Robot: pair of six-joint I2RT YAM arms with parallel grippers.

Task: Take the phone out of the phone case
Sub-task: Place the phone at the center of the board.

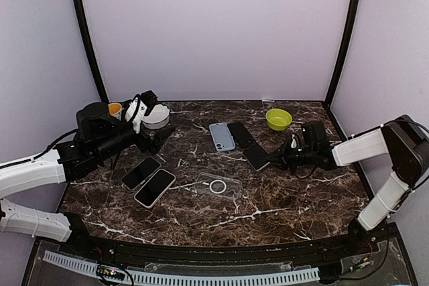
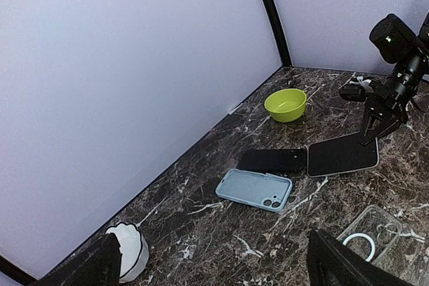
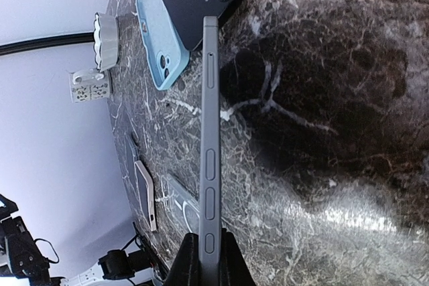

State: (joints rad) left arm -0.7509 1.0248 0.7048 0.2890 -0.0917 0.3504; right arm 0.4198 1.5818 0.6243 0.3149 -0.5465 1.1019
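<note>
Only up close, right end effector [image 3: 209, 254] pinching phone [image 3: 210, 132] edge, seemingly tilted.

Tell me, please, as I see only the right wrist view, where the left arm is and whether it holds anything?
Observer: The left pincer hangs open and empty at the back left of the table, by a white cup.
Operator: Thank you. Which face of my gripped phone is up?
Observer: The right pincer grips one end of the gripped phone, and its dark glass face is up.
Operator: Is anything near it that I cannot see?
Observer: A green bowl stands behind it, apart from it.
</note>
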